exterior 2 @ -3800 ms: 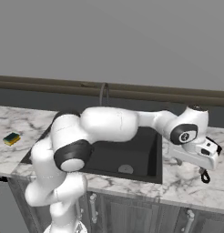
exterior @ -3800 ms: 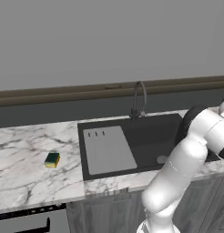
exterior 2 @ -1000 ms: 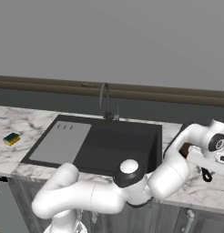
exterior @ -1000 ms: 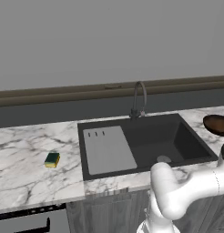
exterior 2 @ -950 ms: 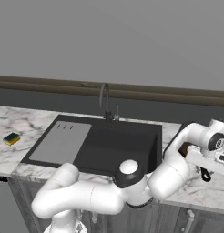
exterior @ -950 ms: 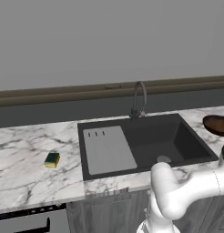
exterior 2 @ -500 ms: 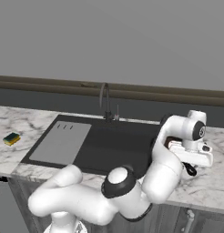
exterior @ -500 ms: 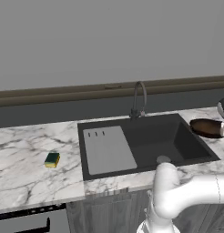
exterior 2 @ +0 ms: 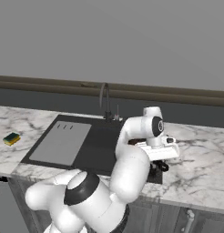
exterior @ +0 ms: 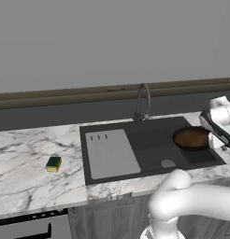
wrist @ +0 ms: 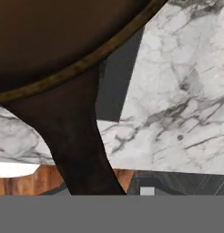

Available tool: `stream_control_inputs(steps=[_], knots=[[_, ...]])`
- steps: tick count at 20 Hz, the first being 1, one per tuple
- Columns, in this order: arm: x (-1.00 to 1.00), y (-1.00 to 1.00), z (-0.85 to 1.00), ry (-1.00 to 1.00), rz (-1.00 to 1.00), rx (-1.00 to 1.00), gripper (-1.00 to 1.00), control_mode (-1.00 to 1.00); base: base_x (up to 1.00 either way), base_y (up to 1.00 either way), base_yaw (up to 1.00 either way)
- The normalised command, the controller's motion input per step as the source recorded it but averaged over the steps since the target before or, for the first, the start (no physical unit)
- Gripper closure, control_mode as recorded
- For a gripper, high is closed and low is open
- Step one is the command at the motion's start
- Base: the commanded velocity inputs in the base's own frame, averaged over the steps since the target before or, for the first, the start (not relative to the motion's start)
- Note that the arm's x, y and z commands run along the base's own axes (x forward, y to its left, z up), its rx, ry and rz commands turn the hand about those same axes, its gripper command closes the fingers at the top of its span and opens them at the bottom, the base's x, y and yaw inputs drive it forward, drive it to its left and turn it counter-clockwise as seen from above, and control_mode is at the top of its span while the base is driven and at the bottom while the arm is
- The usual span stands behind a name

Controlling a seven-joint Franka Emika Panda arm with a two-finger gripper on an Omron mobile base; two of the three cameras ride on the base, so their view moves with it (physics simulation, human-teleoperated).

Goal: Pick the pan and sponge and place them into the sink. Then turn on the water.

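One pan (exterior: 192,138), dark brown, hangs above the right end of the sink (exterior: 149,145), over the deep basin and clear of its floor. In the hand view its handle (wrist: 79,150) runs straight down toward the bottom edge where the fingers would be, so the claw (exterior: 215,133) looks to be pinching the handle; the fingertips themselves are hidden, so I judge that from the pan being held aloft. From the pan, the round drain (exterior: 168,163) sits at about seven o'clock, the gooseneck faucet (exterior: 143,101) at about ten o'clock on the back edge, and the grey drainboard (exterior: 111,153) at nine o'clock. Far beyond that, at nine o'clock on the marble tabletop (exterior: 28,163), lies the sponge (exterior: 53,164), well apart from the sink.

First step is in hand: carrying the pan into the basin. Next move calls for lowering it until it rests on the basin floor, then releasing the handle and lifting clear, keeping the rim off the sink wall. Sponge and water remain to be done.
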Motion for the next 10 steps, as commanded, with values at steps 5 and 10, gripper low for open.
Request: stream_control_inputs(steps=[5,10], knots=[[0.01,0.82,0.12,0.0,0.18,0.0,1.0,-1.0,0.0,0.0,0.0],[0.22,0.29,-0.12,0.02,0.11,0.01,1.0,-1.0,0.0,0.0,0.0]])
